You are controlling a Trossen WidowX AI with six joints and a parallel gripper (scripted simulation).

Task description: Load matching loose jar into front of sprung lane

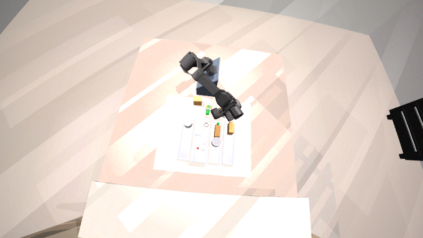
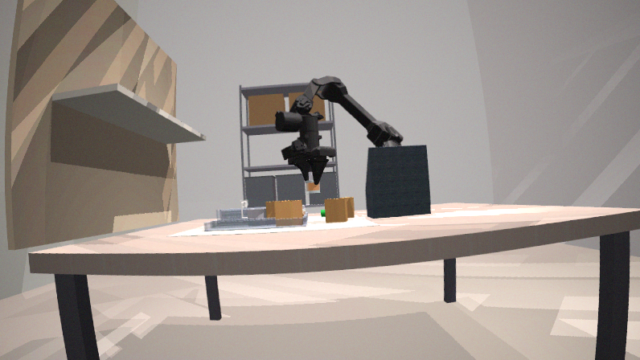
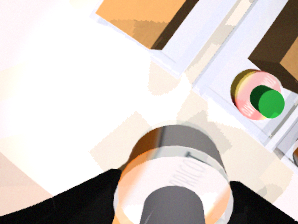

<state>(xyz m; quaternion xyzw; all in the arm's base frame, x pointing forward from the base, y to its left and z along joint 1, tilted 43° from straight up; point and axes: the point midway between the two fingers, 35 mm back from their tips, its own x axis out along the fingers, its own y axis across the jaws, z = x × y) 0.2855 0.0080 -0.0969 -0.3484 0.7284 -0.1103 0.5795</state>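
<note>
Claw (image 2: 313,175) pinches the grey-lidded jar (image 3: 174,183), held upright with its long axis vertical, above the counter (image 2: 403,241).

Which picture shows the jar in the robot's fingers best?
The wrist view: the jar is at the bottom middle of it, with its grey lid, pinched in the gripper. The exterior view shows only a small bit under the fingers. From the top, the arm hides it.
</note>
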